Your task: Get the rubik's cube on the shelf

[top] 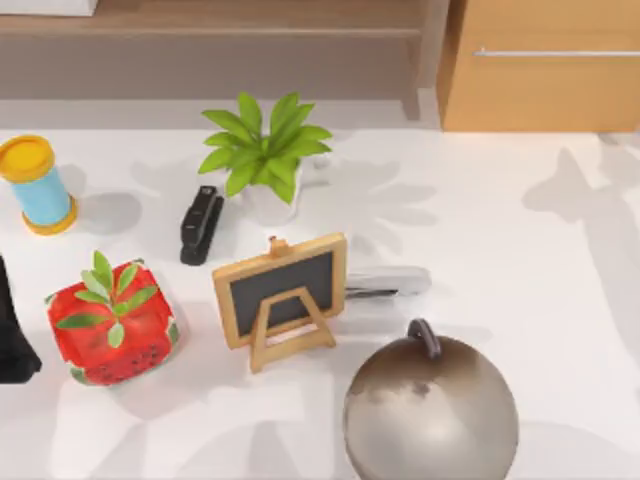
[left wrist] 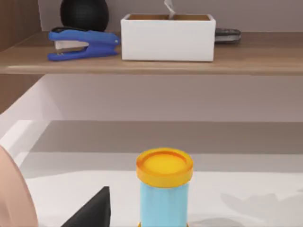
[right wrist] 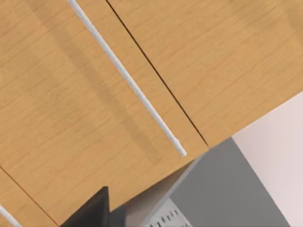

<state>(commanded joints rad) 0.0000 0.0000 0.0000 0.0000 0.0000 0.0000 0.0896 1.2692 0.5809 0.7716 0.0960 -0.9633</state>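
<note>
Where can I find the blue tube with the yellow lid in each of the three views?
Top view: the blue tube stands far left, in front of the shelf.
Left wrist view: the blue tube stands close to the camera, with the shelf behind it.
Right wrist view: this one faces the cabinet and its silver handle instead.
Shared landmark: the shelf links the first two; the cabinet links the top and right wrist views.

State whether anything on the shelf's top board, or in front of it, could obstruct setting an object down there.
Yes. On the shelf sit a blue stapler, a white box and a black rounded object behind the stapler; bare board remains beside them. A yellow-lidded blue canister stands on the table before it.
</note>
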